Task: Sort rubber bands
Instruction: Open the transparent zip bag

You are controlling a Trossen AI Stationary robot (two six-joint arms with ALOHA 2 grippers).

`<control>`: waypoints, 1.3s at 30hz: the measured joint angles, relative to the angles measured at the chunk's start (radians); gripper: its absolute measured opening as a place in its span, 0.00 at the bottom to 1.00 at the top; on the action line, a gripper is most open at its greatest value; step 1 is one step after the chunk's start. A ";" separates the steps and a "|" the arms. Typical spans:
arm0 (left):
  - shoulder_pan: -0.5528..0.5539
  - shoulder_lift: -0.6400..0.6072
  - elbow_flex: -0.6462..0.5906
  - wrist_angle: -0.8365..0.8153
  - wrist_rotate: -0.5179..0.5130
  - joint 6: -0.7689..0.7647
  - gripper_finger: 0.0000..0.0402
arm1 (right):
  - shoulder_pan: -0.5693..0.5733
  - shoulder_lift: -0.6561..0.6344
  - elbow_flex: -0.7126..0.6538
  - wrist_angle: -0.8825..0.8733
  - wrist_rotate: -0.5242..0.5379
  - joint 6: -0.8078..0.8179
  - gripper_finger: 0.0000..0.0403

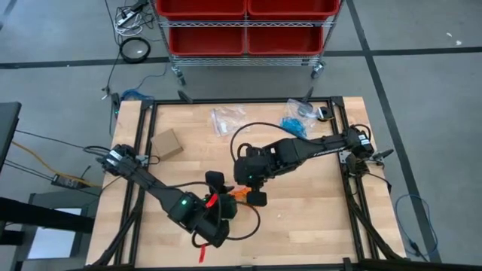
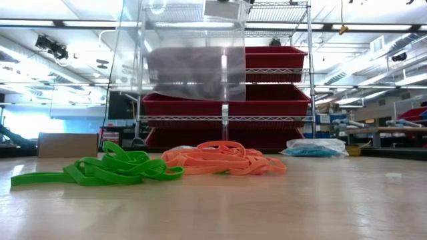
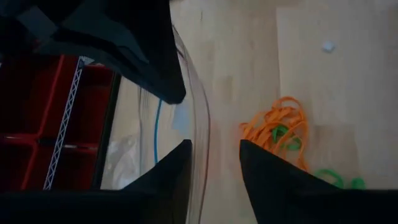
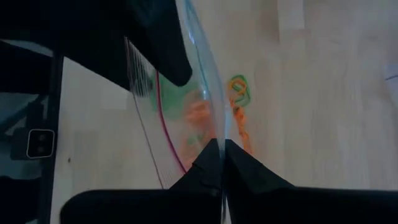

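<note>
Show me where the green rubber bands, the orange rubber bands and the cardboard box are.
green rubber bands [image 2: 110, 169]: low view, middle of the green pile.
orange rubber bands [image 2: 223, 160]: low view, middle of the orange pile.
cardboard box [image 1: 167, 143]: high view, its top face.

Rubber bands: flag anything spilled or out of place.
Green rubber bands and orange rubber bands lie loose and tangled on the table, outside any bag. The right gripper pinches a clear bag upright.
</note>
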 joint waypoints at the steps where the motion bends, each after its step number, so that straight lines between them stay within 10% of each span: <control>1: 0.005 0.000 -0.010 0.002 0.000 0.009 0.32 | 0.002 0.000 0.000 0.005 0.002 0.004 0.00; 12: 0.002 0.000 -0.087 0.038 0.001 0.022 0.02 | -0.015 0.000 0.000 0.033 0.105 0.088 0.00; 39: -0.024 0.010 -0.056 0.196 0.056 0.074 0.18 | -0.032 0.000 -0.001 0.081 0.256 0.181 0.00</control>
